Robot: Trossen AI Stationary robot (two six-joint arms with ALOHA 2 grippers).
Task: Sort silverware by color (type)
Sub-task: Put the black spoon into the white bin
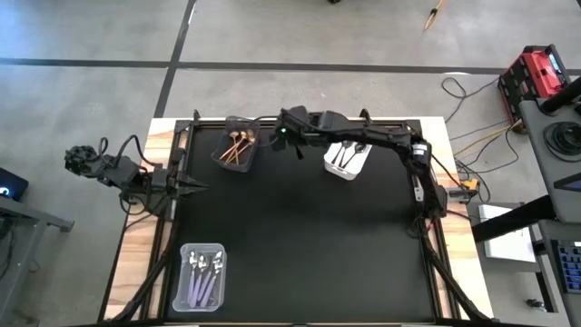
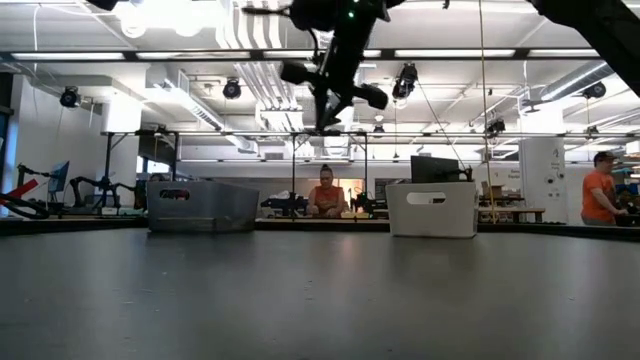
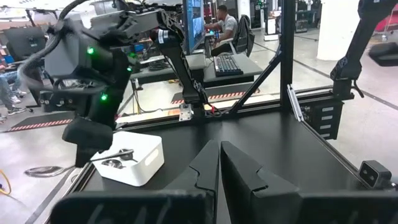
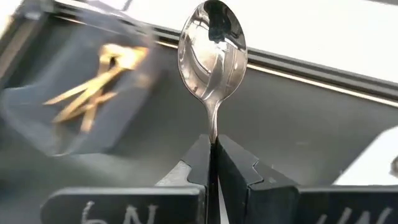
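My right gripper (image 4: 212, 146) hangs high over the table's far part, between a dark bin (image 1: 238, 150) of gold spoons and a white bin (image 1: 348, 159) of dark shiny spoons, and is shut on a shiny silver-grey spoon (image 4: 212, 50). The left wrist view also shows that spoon (image 3: 46, 169) beside the white bin (image 3: 134, 158). My left gripper (image 3: 217, 168) is shut on nothing, level at the table's left edge (image 1: 195, 186). Lilac-handled spoons lie in a clear bin (image 1: 201, 275) at the near left. My right gripper pinches the spoon's handle (image 4: 212, 132) between its two fingers, a short way behind the bowl. The spoon lies across the fingers, with its bowl (image 4: 212, 56) sticking out to one side. The rest of the handle sticks out on the other side. The spoon is lifted clear of the table.
The black mat (image 1: 309, 245) lies bare between the three bins. A black frame rail (image 1: 422, 195) runs along the table's edges. People (image 2: 325, 195) sit and stand in the room beyond the far edge.
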